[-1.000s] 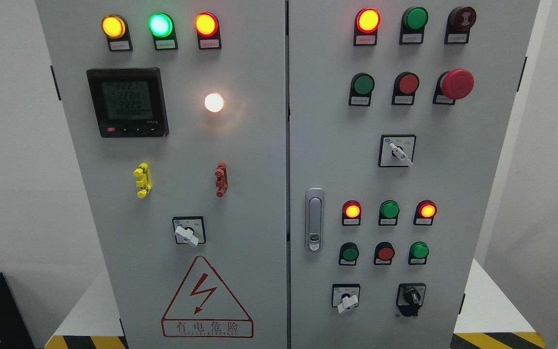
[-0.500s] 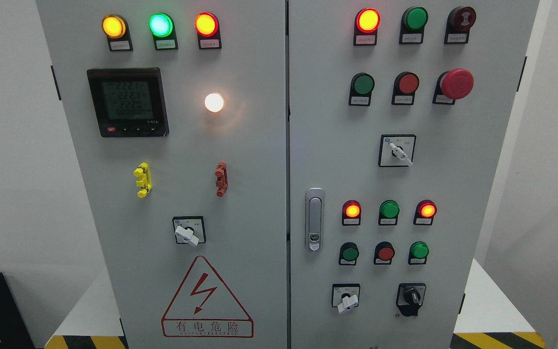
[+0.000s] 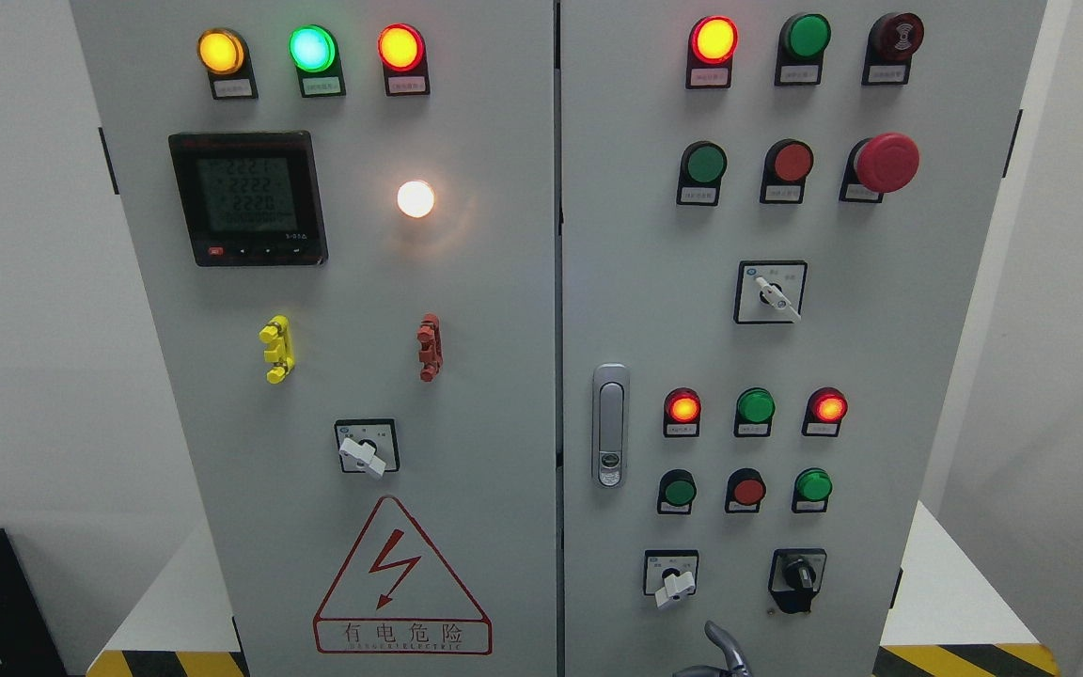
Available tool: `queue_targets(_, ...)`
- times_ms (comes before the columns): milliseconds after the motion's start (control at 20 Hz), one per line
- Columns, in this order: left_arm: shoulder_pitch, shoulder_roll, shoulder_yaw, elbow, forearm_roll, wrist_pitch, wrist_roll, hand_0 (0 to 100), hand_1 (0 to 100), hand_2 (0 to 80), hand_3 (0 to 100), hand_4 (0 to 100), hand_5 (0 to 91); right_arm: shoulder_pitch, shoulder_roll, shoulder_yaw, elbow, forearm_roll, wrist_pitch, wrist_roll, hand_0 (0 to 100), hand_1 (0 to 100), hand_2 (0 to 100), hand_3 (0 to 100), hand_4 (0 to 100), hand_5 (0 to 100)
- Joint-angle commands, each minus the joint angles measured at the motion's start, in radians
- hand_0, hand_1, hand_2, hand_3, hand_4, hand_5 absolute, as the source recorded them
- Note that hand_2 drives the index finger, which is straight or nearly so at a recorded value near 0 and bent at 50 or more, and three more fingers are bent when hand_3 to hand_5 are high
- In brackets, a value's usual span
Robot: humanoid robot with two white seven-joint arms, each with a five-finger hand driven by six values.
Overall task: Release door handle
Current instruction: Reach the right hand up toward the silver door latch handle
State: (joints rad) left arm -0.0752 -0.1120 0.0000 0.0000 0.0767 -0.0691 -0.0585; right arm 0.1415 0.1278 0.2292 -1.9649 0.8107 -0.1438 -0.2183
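Door handle [image 3: 610, 425] free, well above a hand [image 3: 725, 651] peeking at bottom edge; release apparently not yet done; finger state unclear.

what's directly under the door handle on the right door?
Below the door handle there is bare grey door, then a finger rising from the bottom edge, lower right. The rest of that hand is out of frame. Doors are shut, so the interior is hidden.

cabinet [image 3: 504, 310] grey | warning triangle [image 3: 400, 578] red | floor stripes [image 3: 965, 660] yellow-black
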Motion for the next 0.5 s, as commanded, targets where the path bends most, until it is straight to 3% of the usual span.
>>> queue_targets(0,0.000,0.000,-0.021,-0.020,0.000,0.000,0.000,0,0,2.2,9,1,0.0,-0.131,0.006,0.005,0.003,0.270,0.026,-0.004,43,33,0,76,77,79)
queue_targets(200,0.000,0.000,-0.021,-0.020,0.000,0.000,0.000,0,0,2.1,9,1,0.0,-0.183,0.007,0.007,0.041,0.367,0.032,-0.003,44,33,0,80,83,87)
queue_targets(450,0.000,0.000,-0.021,-0.020,0.000,0.000,0.000,0,0,2.2,9,1,0.0,-0.259,0.007,0.009,0.098,0.493,0.118,0.002,44,32,0,84,85,91)
